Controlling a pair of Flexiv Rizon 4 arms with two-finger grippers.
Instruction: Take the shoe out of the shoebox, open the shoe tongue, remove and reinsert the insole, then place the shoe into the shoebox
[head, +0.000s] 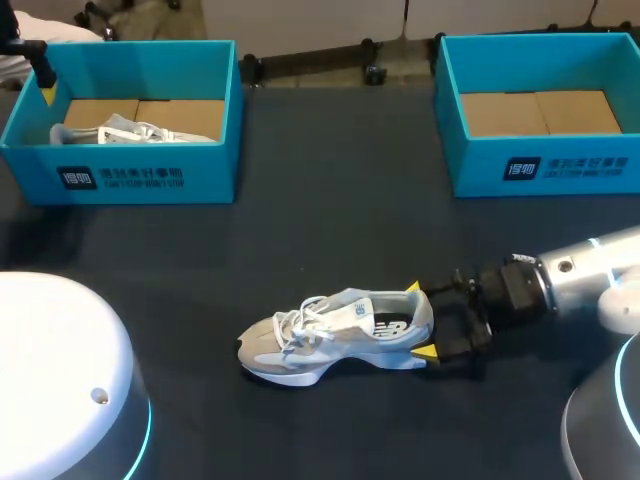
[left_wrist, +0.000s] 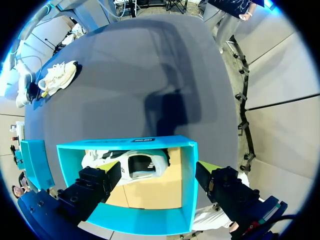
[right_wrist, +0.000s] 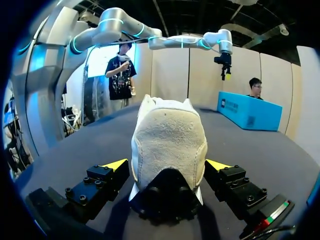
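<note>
Watching a grey-and-white sneaker (head: 335, 335) sitting upright on its sole on the dark surface (head: 340, 230), out of both boxes, toe pointing toward the left arm's side and heel (right_wrist: 169, 145) facing the right gripper (head: 418, 321). Judging it light, with a soft mesh-and-suede upper giving under pressure and a stiffer foam sole underneath. Expecting the padded heel counter to be the firmest part to pinch, and the sole edges the least slippery. Treating the loose laces (head: 300, 322) and the floppy tongue (head: 347, 311) as parts likely to snag or fold back. Guessing the insole to be thin and bendy, though seeing only part of it from here.

Straddling the heel with the right fingers (right_wrist: 100, 182) spread, one on each side and very close. Seemingly not quite touching it, the wrist view leaving this hard to tell, so reading them as released rather than grasping.

Hovering farther off with the left gripper (left_wrist: 160, 167) over the left shoebox (head: 130, 160), fingers wide apart and holding nothing. Noting a second sneaker (head: 135, 130) lying inside that box, and the right shoebox (head: 540, 165) standing well apart on the far right.
</note>
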